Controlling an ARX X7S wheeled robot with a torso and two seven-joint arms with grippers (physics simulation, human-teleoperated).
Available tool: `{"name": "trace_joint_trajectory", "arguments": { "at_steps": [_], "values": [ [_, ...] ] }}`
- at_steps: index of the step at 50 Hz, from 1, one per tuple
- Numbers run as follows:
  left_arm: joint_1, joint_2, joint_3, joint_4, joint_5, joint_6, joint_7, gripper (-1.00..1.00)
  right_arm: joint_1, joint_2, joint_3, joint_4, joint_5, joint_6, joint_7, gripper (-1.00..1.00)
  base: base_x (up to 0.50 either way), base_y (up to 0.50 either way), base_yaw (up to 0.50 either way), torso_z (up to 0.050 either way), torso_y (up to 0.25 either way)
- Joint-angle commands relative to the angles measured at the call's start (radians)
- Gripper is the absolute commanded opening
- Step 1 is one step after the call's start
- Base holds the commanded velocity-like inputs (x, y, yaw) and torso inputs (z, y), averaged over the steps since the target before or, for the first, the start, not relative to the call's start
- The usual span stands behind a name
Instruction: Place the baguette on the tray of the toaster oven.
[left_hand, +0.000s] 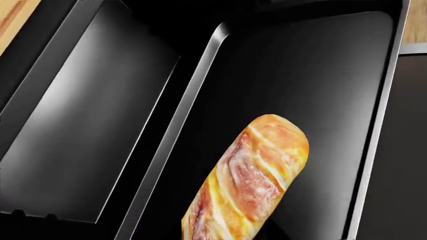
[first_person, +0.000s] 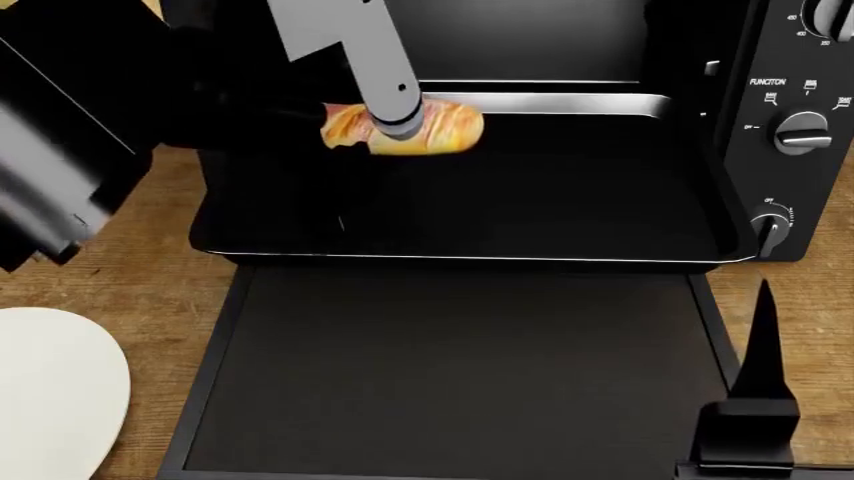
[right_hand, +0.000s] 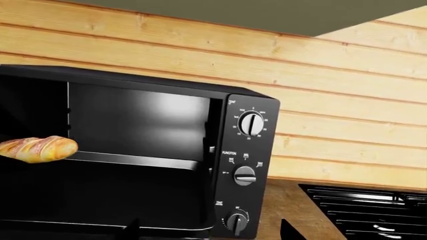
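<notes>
Baguette (first_person: 434, 128): held in the left gripper (first_person: 396, 127) fingers above the pulled-out tray (first_person: 534, 215), positioned for lowering; right gripper (first_person: 754, 400) finger state indeterminable.

Wooden countertop (first_person: 134, 275), plank grain, carrying everything. Toaster oven (right_hand: 250, 165) standing directly on it, door (first_person: 454, 370) dropped flat forward, well ahead of the right jaws. White plate (first_person: 54, 385) lying on the wood beside the door, below and outboard of the left jaws. Black ribbed cooktop (right_hand: 367, 210) set into the surface, beyond the right jaws, past the oven's knob side.
</notes>
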Motion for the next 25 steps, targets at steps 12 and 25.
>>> {"name": "trace_joint_trajectory", "arguments": {
  "at_steps": [12,25],
  "values": [
    [0.001,0.099,0.051,-0.207,0.014,0.126,-0.019,-1.00,-0.058,-0.032,0.041,-0.013,-0.044,0.011,-0.056,1.00,0.00,0.00,0.00,0.000,0.001],
    [0.016,0.075,0.067,-0.142,-0.005,0.088,-0.016,-1.00,-0.054,-0.022,0.030,-0.009,-0.035,0.004,-0.047,1.00,0.00,0.00,0.00,0.000,0.000]
  ]
}}
